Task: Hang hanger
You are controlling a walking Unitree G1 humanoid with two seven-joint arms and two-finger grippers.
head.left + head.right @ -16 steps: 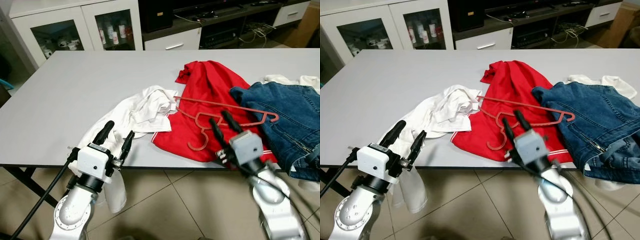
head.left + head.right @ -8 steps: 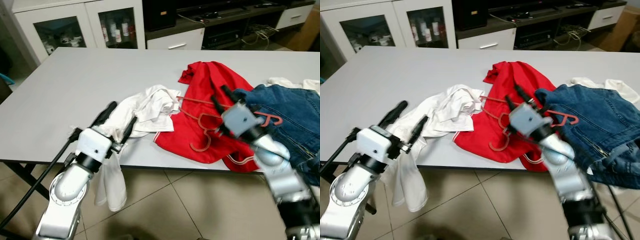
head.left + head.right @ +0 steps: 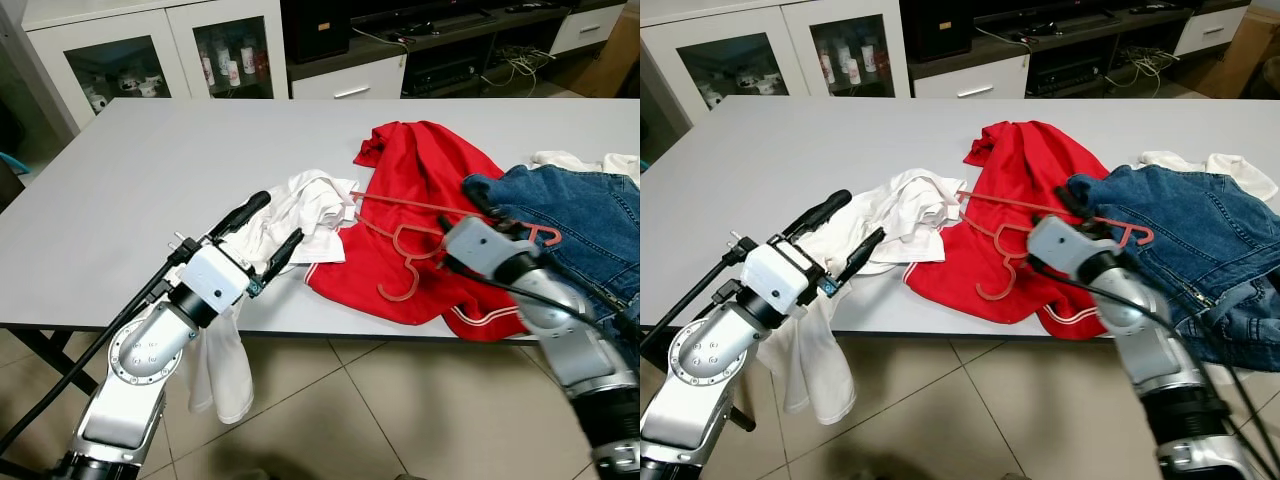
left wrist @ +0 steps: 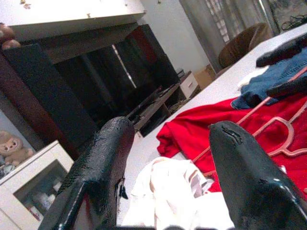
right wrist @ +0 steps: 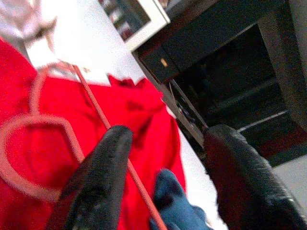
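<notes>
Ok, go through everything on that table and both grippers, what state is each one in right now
Hanger: flat on the red shirt, not held.
Red shirt: spread, crumpled.
White shirt: bunched, one end hanging off the table edge.
Jeans: heaped at the right.
Left gripper: open, above the white shirt.
Right gripper: open, at the hanger's bar.
Cabinet doors: closed.

Thin salmon-pink hanger [image 3: 420, 238] flat on red garment [image 3: 425, 175], hook toward table edge, far end seemingly touching denim [image 3: 580, 215].

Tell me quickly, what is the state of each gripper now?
Left gripper: open, holding nothing, over the white garment.
Right gripper: open, above the red hanger, not gripping.
</notes>
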